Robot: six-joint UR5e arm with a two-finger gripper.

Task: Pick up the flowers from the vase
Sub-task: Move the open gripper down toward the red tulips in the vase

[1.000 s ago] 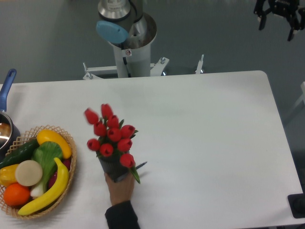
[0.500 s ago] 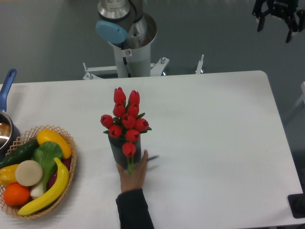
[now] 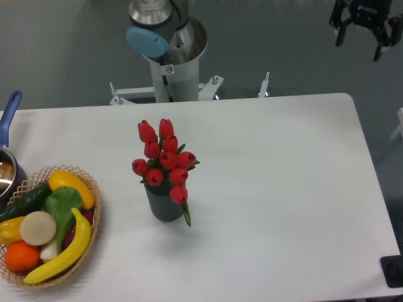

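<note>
A bunch of red tulip flowers (image 3: 163, 160) with green leaves stands in the small dark grey ribbed vase (image 3: 165, 204), left of the table's middle. The vase is upright on the white table (image 3: 283, 189). My gripper (image 3: 361, 31) hangs high at the top right corner, beyond the table's far right edge and far from the flowers. Its dark fingers are spread with nothing between them.
A wicker basket (image 3: 88, 217) of fruit and vegetables sits at the front left. A metal pot with a blue handle (image 3: 9, 113) is at the left edge. The arm's base column (image 3: 173, 60) stands behind the table. A dark object (image 3: 393, 270) lies at the front right corner.
The person's hand that was holding the vase has withdrawn out of view. The vase with the flowers now stands alone, shifted slightly. My gripper has barely moved.
</note>
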